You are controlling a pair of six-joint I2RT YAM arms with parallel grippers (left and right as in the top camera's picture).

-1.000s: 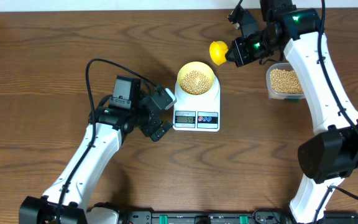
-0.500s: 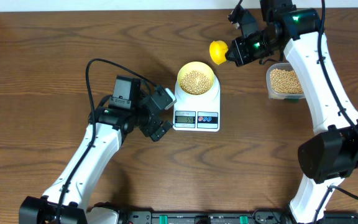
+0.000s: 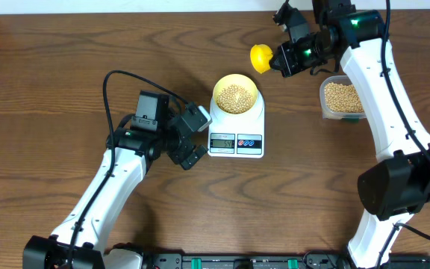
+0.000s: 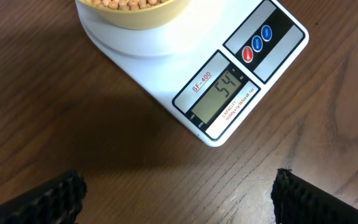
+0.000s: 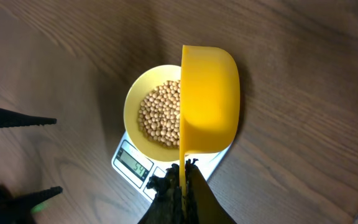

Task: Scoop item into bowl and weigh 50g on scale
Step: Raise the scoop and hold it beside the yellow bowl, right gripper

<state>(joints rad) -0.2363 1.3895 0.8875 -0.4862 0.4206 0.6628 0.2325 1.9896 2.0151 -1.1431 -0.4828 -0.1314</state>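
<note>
On the brown desk (image 3: 51, 75), one white scale (image 3: 236, 142) is set, and 54 is shown on it. One pale yellow bowl (image 3: 216, 96) is placed on top, filled with many small tan beans (image 3: 236, 96). One yellow scoop (image 3: 260, 57) is clamped in the right hand (image 3: 282, 60). The left hand (image 3: 197, 137) is held apart.

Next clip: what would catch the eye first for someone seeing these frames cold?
The bright yellow scoop stands out first, held aloft by the right gripper near the table's far edge, just beyond the scale. Next comes the pale yellow bowl of tan beans on the white scale at mid-table. Its display reads 54 in the left wrist view.
</note>
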